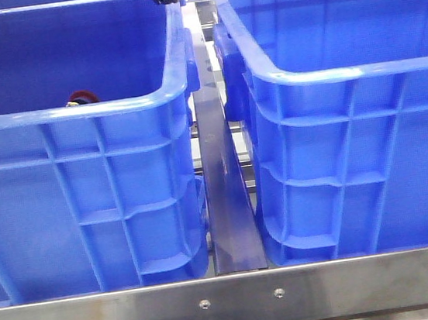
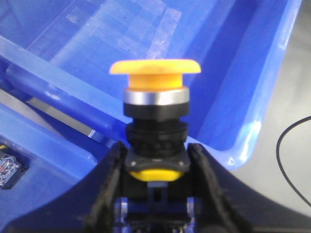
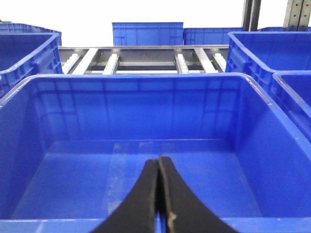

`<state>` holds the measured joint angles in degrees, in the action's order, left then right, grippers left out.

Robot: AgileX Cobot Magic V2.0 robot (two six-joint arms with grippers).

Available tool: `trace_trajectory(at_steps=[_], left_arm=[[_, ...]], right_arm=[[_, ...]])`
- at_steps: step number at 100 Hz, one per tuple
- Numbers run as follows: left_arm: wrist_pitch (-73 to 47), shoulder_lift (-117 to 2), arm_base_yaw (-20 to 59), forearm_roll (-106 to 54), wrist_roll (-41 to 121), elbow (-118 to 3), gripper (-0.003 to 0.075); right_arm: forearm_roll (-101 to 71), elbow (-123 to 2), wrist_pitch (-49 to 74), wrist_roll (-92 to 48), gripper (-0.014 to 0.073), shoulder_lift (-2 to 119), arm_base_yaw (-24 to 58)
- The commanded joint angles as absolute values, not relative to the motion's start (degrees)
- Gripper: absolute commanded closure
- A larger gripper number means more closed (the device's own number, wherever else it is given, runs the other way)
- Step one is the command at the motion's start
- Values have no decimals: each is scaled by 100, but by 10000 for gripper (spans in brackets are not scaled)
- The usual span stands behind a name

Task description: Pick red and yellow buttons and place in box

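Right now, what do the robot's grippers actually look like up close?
Each gripper ends in two black fingers that curve inward, wide at the base and tapering to narrow tips. The left gripper has matte, slightly rough fingers. The right gripper looks the same, its fingers smooth black blades. No markings or cables show on them; the arms are mostly out of view.

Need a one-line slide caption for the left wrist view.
Left claw grips the yellow button upright above a blue crate.

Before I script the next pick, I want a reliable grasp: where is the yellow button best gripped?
By its black body below the metal collar, jaws closing from two opposite sides, as the left gripper does now. The yellow button's domed cap is wide and rounded; the body has flatter sides.
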<state>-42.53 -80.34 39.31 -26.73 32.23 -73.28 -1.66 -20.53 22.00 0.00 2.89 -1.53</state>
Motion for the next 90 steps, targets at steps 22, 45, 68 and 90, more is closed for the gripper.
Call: trace_trajectory(at_steps=[22, 45, 68, 90], left_arm=[[-3903, -7878, 3961, -2851, 3224, -7486, 678], [-3898, -7878, 3961, -2851, 3224, -7486, 678], [-3889, -7878, 3961, -2851, 3224, -7486, 678], [-3889, -7878, 3961, -2851, 3224, -7486, 678]], right_arm=[[-112, -3614, 2901, -30, 659, 2187, -143], [-256, -4438, 2946, -30, 421, 3617, -143], [-1761, -5111, 3343, -73, 50, 4603, -143], [-4369, -5441, 3999, -1334, 56, 5252, 36]])
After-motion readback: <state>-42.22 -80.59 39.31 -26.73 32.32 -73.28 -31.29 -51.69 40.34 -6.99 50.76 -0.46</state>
